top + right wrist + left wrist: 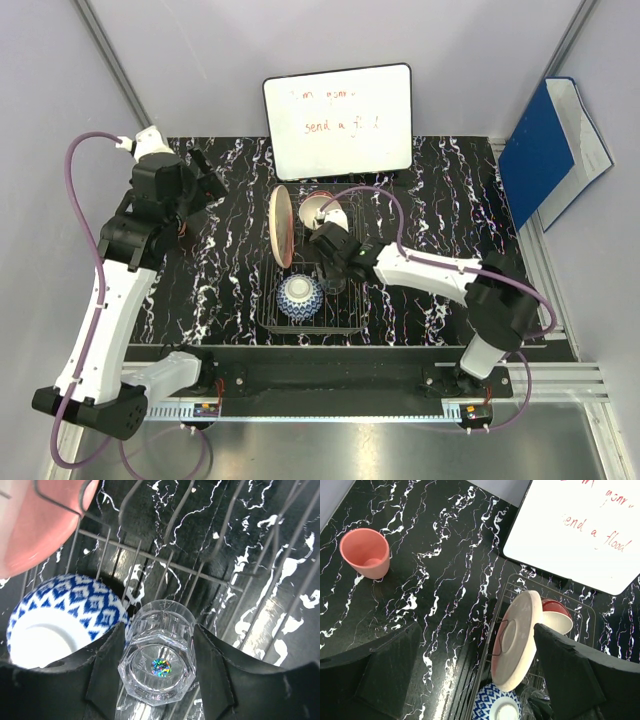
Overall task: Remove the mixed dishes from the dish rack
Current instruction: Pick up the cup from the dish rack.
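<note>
The black wire dish rack (345,318) sits mid-table. In it the pale pinkish plate (282,226) stands on edge, the cream bowl with red (324,209) lies to the right of it, and the blue-and-white bowl (300,298) lies upside down at the front left. My right gripper (334,268) is shut on the small clear glass (157,662), which is upside down over the rack wires (150,555) beside the blue-and-white bowl (60,620). My left gripper (475,680) is open and empty above the table left of the rack. The salmon-pink cup (365,552) stands upright on the table at far left.
A white whiteboard (338,120) with red writing stands behind the rack. A blue folder (555,150) leans at the far right edge. The black marbled table top (220,290) stretches left and right of the rack.
</note>
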